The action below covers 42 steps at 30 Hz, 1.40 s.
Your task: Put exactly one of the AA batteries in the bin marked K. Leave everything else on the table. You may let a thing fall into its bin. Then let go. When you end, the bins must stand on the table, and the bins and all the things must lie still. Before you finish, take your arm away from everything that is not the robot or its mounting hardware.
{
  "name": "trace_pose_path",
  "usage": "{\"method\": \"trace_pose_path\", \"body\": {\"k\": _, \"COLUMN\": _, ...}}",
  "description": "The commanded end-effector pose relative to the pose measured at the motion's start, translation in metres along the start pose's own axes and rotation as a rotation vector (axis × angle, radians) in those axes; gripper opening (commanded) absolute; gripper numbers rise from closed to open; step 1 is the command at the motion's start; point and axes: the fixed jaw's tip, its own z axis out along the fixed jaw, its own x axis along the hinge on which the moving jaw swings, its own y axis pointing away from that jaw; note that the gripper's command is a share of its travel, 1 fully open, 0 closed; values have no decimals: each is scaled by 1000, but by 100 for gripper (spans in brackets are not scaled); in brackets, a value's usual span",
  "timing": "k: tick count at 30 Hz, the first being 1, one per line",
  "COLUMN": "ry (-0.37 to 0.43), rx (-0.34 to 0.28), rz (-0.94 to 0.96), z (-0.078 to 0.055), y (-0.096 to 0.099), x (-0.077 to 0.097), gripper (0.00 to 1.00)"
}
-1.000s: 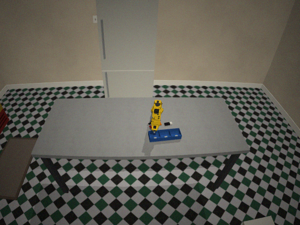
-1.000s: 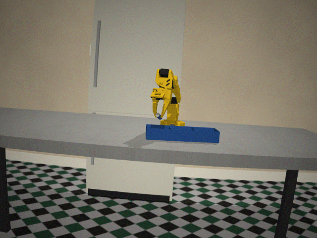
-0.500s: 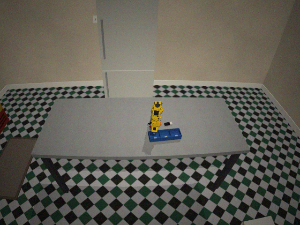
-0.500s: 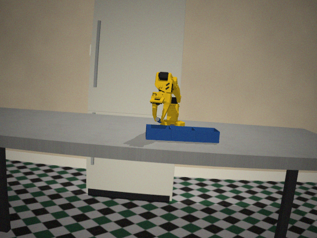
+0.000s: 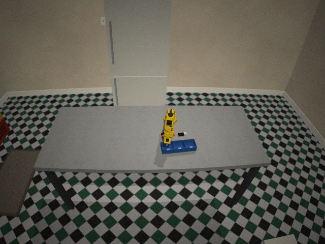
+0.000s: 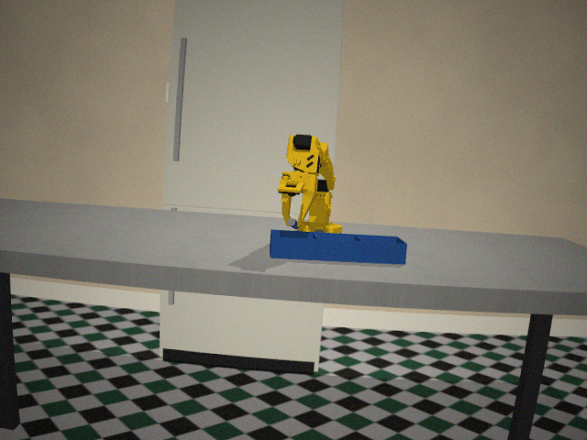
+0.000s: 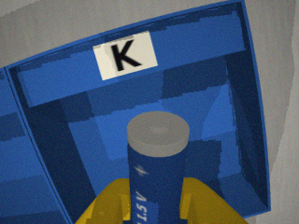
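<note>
My yellow gripper [image 6: 291, 221] is shut on a blue AA battery [image 7: 156, 181] [image 6: 292, 222] with a grey end cap. It holds the battery upright, pointing down over the blue bin marked K [image 7: 243, 125], the left end compartment of a row of three joined blue bins [image 5: 187, 148] [image 6: 359, 250]. The white K label [image 7: 126, 55] sits on the bin's front wall. The K bin looks empty below the battery. In the top view the arm [image 5: 169, 126] hides the battery.
A small black and white object [image 5: 182, 133] lies on the grey table [image 5: 104, 136] [image 6: 142, 246] behind the bins, right of the arm. A red bit [image 5: 162, 136] shows under the gripper. A fridge stands behind the table.
</note>
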Motion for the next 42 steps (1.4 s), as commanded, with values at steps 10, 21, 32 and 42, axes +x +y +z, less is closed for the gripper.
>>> {"method": "trace_pose_path", "body": {"k": 10, "ry": -41, "rx": 1, "rz": 21, "z": -5, "y": -3, "x": -6, "gripper": 0}}
{"method": "trace_pose_path", "body": {"k": 21, "ry": -40, "rx": 1, "rz": 21, "z": 3, "y": -3, "x": -4, "gripper": 0}}
{"method": "trace_pose_path", "body": {"k": 32, "ry": -40, "rx": 1, "rz": 21, "z": 4, "y": -3, "x": -4, "gripper": 0}}
{"method": "trace_pose_path", "body": {"k": 42, "ry": -40, "rx": 1, "rz": 21, "z": 4, "y": -3, "x": -4, "gripper": 0}}
